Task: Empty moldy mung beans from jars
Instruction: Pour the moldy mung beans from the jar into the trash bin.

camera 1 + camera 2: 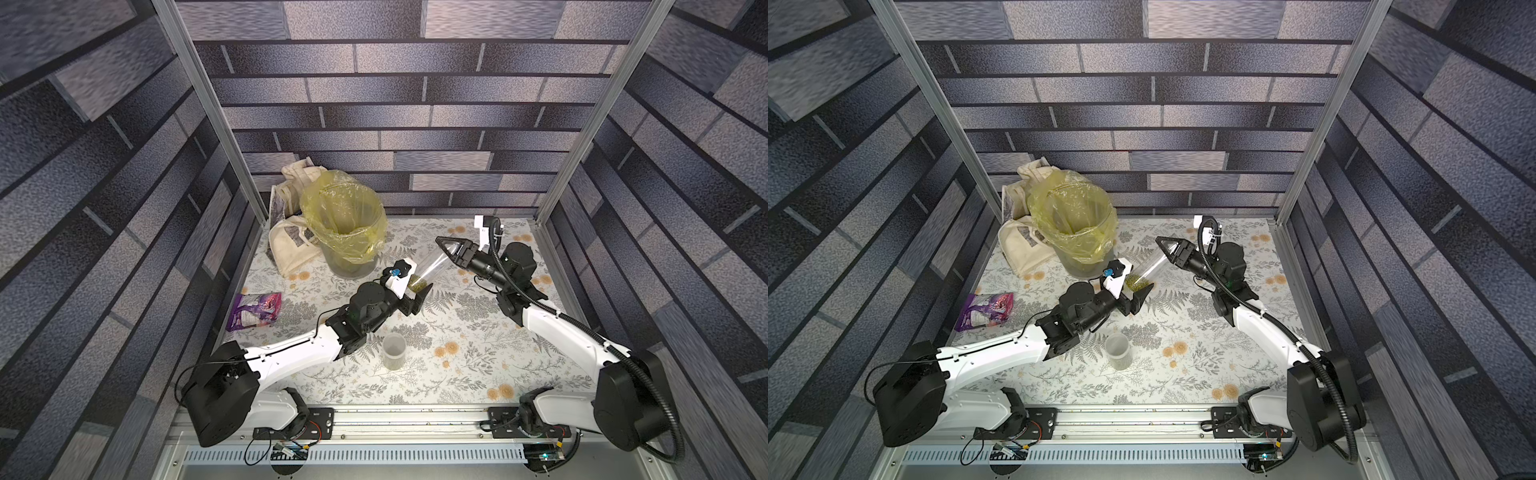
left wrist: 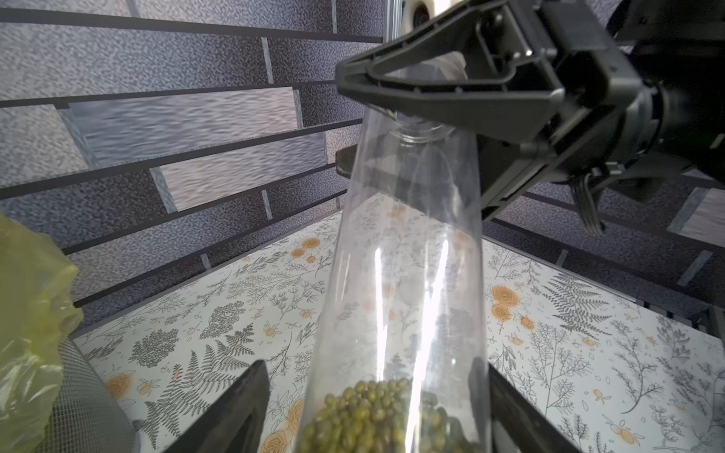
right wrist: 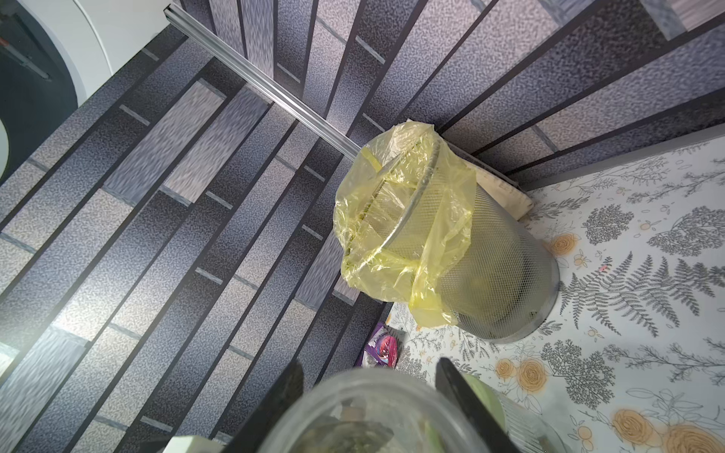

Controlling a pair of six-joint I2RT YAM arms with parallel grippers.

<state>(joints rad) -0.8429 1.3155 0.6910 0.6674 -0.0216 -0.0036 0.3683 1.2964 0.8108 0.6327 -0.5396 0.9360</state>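
Over the fern-printed tablecloth, mid-frame, a slim clear jar is clamped by the right gripper; the left gripper is spread around its round mung beans.

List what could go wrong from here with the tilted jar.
1. The right gripper alone clamps the jar at its neck. The left gripper straddles the base with one finger off the glass, so the end with the beans could sag or slip.
2. The jar hangs beside the bin, not over it; tipping now would likely spill beans on the cloth.
3. The short jar stands close to the left arm and could be knocked.
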